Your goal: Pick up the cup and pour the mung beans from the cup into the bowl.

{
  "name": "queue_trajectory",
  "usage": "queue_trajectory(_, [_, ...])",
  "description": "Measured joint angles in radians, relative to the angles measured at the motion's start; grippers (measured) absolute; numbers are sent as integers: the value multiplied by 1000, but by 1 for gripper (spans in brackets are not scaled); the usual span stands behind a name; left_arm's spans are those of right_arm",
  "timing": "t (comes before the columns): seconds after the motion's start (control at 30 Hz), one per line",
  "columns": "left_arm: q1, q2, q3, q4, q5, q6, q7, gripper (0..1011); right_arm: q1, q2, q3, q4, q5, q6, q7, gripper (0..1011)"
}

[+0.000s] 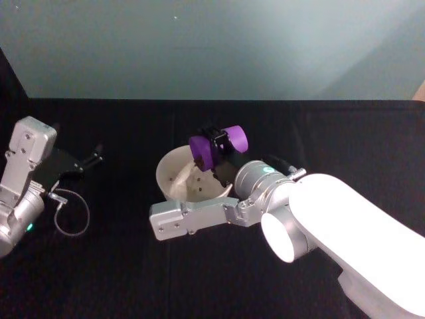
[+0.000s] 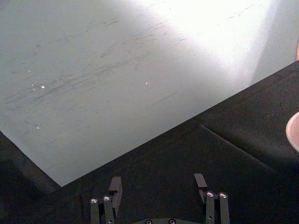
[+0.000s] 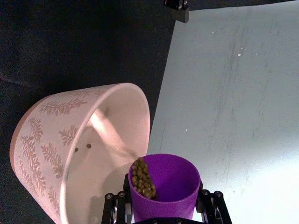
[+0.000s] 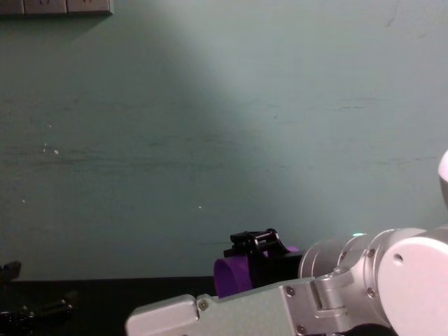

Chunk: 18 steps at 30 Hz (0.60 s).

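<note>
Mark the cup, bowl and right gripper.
cup [image 3: 180, 179]: right wrist view, purple inner wall.
bowl [image 3: 46, 135]: right wrist view, patterned outer wall.
right gripper [image 1: 219, 149]: head view, midway between fingers clamping the cup.

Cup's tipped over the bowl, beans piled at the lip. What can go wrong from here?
1. The mouth of the cup hangs near the far rim of the bowl, not its middle; the mung beans bunched at the lip may drop as a clump and bounce out.
2. The right gripper clamps a smooth, tapered cup lying nearly sideways; more tilt may let it slip.
The left gripper rests open at the left.
</note>
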Motion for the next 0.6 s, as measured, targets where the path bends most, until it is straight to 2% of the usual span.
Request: queue_trajectory(0.6, [0,0,0,0,0,0,0,1000,-1,1,0,-2,-7,-2,-4,735])
